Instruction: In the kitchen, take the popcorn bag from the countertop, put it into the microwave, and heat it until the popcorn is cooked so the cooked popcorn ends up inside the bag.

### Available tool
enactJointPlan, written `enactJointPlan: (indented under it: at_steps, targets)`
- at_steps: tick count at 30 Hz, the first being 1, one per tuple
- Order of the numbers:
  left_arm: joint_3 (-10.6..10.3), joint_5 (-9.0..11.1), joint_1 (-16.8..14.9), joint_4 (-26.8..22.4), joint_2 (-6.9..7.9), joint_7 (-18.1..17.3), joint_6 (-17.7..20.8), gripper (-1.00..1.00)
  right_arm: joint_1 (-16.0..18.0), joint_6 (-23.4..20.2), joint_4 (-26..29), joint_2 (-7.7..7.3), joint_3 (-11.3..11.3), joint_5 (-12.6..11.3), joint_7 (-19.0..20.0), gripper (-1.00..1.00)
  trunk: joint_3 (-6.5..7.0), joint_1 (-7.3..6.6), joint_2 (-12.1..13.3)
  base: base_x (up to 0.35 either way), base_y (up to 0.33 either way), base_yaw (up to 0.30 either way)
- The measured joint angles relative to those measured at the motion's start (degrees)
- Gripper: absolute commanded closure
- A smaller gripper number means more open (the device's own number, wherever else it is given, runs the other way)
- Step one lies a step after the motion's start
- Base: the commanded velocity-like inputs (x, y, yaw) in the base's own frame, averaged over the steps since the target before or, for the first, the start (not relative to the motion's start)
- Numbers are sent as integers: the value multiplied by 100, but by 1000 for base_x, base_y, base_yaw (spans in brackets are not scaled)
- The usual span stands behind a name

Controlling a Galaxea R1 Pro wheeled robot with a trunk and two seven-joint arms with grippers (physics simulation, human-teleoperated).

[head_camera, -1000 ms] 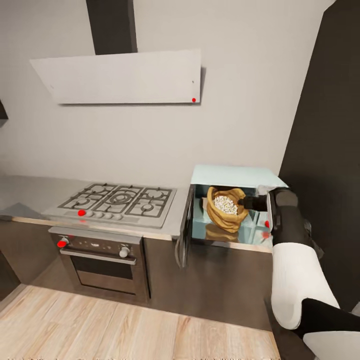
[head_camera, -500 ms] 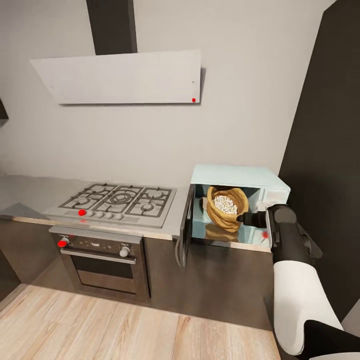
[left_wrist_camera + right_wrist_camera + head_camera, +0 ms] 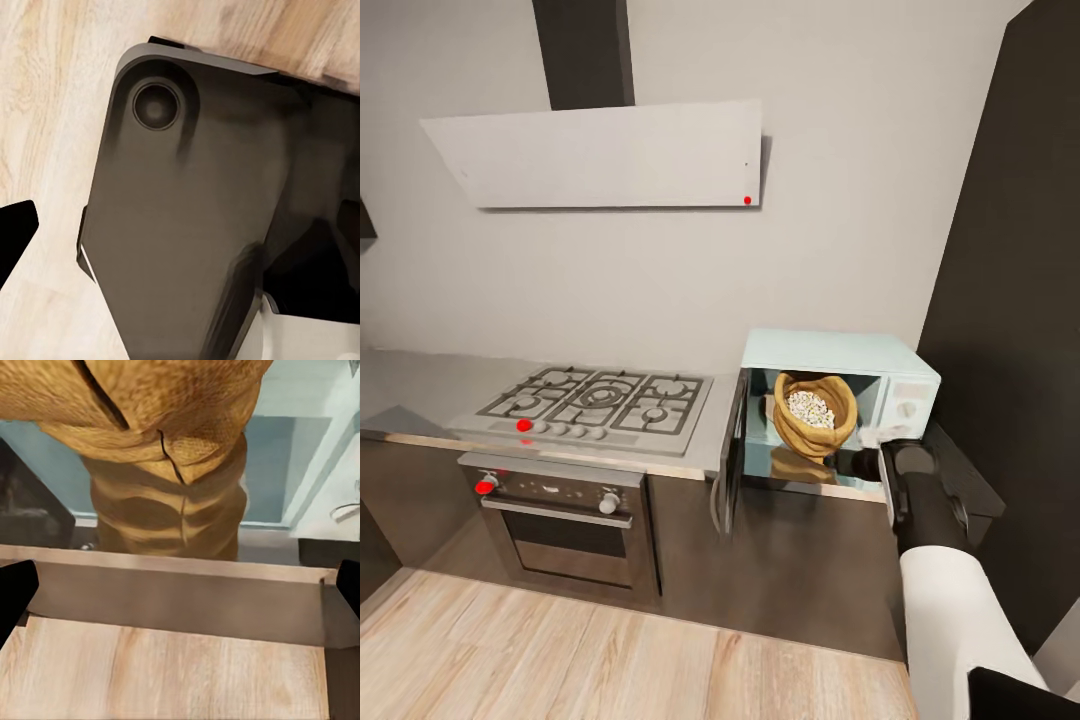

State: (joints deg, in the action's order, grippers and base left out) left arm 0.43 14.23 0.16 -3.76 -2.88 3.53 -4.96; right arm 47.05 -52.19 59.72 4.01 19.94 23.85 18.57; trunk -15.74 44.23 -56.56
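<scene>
Now right gripper (image 3: 860,464) lower, outside the microwave (image 3: 838,356), open and empty; popcorn bag (image 3: 812,420) unmoved inside.

Right arm: extended forward, white forearm, black wrist section.
Right end effector (image 3: 863,462): fingers spread wide apart, holding nothing (both dark tips (image 3: 15,596) sit at opposite frame edges in wrist view).
Left end effector: state not determinable; one dark tip (image 3: 13,236) visible.

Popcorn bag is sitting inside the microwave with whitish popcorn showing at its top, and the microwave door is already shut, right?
Not quite. The head view shows the microwave door swung open to the left, not shut. The rest holds: the popcorn bag sits inside the cavity with whitish popcorn showing at its top.
</scene>
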Motion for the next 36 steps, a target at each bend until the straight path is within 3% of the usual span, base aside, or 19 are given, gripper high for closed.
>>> enactJointPlan:
  at_steps: [4,6,7,9,11,15,18,23,36]
  targets:
    - [0,2,0,3,0,0,0,-100,-1,1412,-688,26,-4,5,-72,-100,0,0,0,0,0,0]
    - [4,5,0,-1,0,0,-1,-100,-2,1834,-813,61,10,-35,-72,-100,0,0,0,0,0,0]
    - [5,5,0,-4,0,0,-3,-100,-2,1955,-833,88,16,-100,-69,-100,0,0,0,0,0,0]
    - [6,1,0,-9,0,0,-5,-100,-4,2468,-937,154,22,-484,-81,-100,0,0,0,0,0,0]
    - [7,2,0,-11,0,0,-5,-100,-2,3218,-1375,155,23,-771,-159,-100,0,0,0,0,0,0]
    - [8,0,-2,-11,0,0,-5,-100,-5,4424,-1980,169,17,-928,-574,-100,0,0,0,0,0,0]
    - [8,7,-1,-19,-6,6,-5,-100,-4,4976,-2258,165,19,-934,-784,-100,0,0,0,0,0,0]
    - [-1,1,0,-6,-1,1,1,-100,-5,5393,-2364,118,23,-934,-1270,-100,0,-1,-1,60,0,0]
    - [-11,-2,0,6,0,-9,4,-100,-7,5442,-2368,100,32,-901,-1320,-100,0,-3,-1,303,0,0]
